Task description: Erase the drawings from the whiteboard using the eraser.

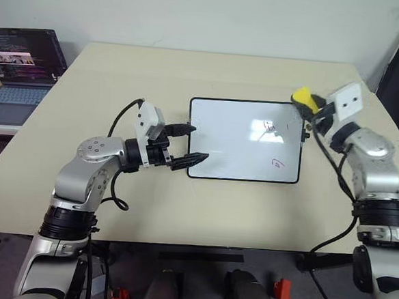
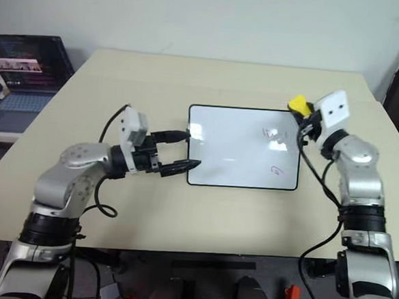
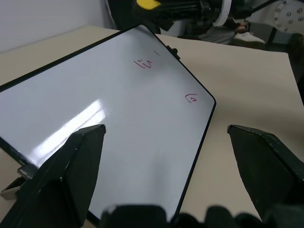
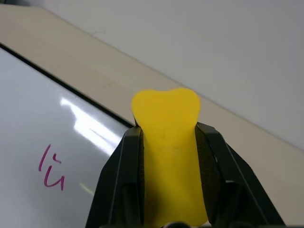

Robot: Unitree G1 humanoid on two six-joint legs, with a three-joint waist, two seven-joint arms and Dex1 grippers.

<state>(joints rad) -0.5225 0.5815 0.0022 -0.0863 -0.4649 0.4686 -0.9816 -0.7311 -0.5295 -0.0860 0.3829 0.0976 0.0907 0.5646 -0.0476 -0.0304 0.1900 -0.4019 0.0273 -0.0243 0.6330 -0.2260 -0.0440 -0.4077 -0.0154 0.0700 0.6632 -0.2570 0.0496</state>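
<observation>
at the whiteboard's [image 1: 244,140] far right corner, the right gripper [image 4: 166,137] clamps the eraser [image 4: 167,156].
left gripper [image 1: 188,146] fingers apart at its left edge; red drawings [image 1: 273,146] remain.

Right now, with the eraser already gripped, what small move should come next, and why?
Probably lower the right end effector so the eraser meets the whiteboard at the upper red drawing. The eraser is over the board's far right corner, the marks are unwiped, and the left end effector is at the opposite edge.
</observation>
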